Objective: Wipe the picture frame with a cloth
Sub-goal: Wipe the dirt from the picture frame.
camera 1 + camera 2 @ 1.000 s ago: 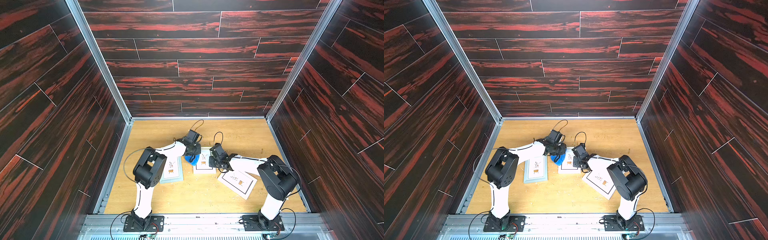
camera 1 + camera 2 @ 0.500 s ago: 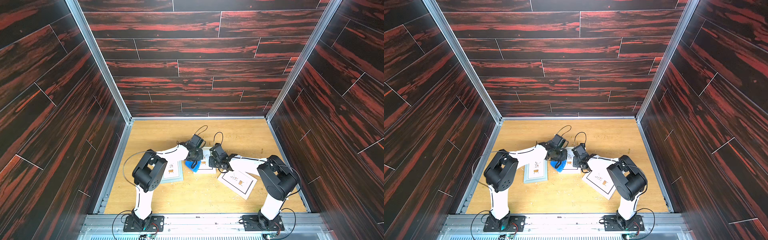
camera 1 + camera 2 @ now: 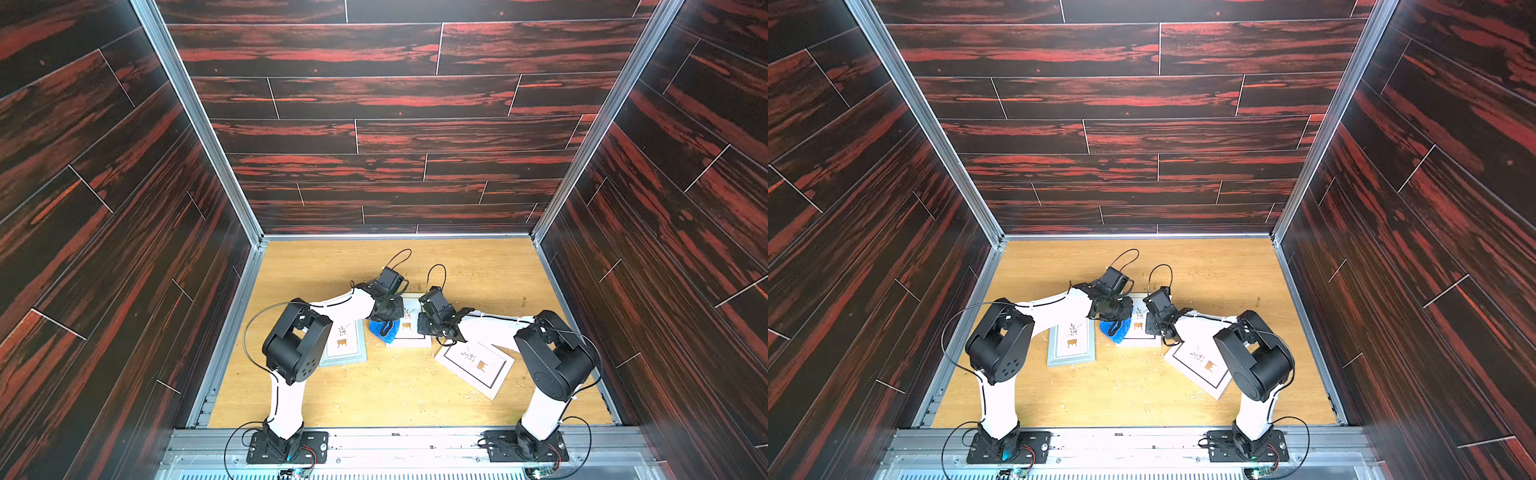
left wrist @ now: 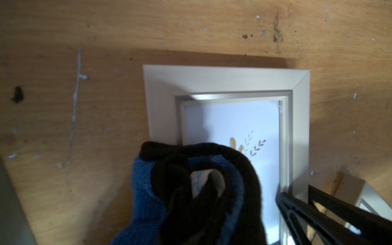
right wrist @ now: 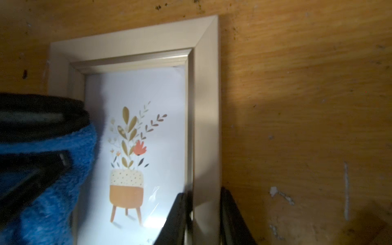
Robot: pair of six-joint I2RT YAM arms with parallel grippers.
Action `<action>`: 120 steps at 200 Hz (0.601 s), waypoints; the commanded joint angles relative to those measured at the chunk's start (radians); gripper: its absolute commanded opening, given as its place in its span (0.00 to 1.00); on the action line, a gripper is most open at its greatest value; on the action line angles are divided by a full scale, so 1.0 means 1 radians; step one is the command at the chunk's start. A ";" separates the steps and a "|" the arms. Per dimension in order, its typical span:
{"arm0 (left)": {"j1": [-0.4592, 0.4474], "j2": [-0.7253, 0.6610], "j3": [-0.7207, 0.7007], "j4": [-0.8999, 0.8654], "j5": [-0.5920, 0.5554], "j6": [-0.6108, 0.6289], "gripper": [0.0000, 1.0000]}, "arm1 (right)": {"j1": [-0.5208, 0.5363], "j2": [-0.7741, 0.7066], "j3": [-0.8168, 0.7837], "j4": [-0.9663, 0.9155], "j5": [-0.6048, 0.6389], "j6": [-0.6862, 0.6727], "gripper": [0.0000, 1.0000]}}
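Observation:
The picture frame (image 3: 410,338) (image 3: 1139,337), a pale silver one with a potted-plant print, lies flat mid-table. My left gripper (image 3: 387,313) (image 3: 1113,311) is shut on the bunched blue cloth (image 3: 383,331) (image 3: 1115,331), which rests on the frame's left side. In the left wrist view the cloth (image 4: 146,201) hides the fingers and covers a lower corner of the frame (image 4: 222,80). My right gripper (image 3: 428,328) (image 3: 1156,328) (image 5: 203,212) is shut on the frame's right rail (image 5: 206,106), one finger (image 5: 174,218) on the glass side and one outside. The cloth (image 5: 63,180) shows beside the print.
A light blue-grey frame (image 3: 345,343) (image 3: 1070,341) lies left of the middle one, partly under my left arm. A white frame with a thin dark border (image 3: 478,365) (image 3: 1200,366) lies tilted at the right, beside my right arm. Dark wood-look walls enclose the table.
My left gripper has dragged the cloth a little toward the front along the frame's left side, and its wrist has turned. The right gripper and the frame have stayed put.

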 commanded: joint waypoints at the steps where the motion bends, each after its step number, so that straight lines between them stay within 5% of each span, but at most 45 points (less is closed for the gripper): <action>1: 0.063 0.111 0.151 -0.123 0.000 0.036 0.00 | -0.004 0.018 -0.026 -0.099 0.024 0.022 0.05; 17: 0.063 0.137 0.203 -0.181 0.000 0.056 0.00 | -0.004 0.027 -0.025 -0.099 0.022 0.029 0.05; 75: -0.036 -0.110 -0.219 -0.007 0.026 -0.069 0.00 | -0.004 0.014 -0.040 -0.087 0.027 0.033 0.05; 120: 0.053 0.063 0.029 -0.043 0.039 -0.026 0.00 | -0.004 0.010 -0.045 -0.082 0.024 0.019 0.05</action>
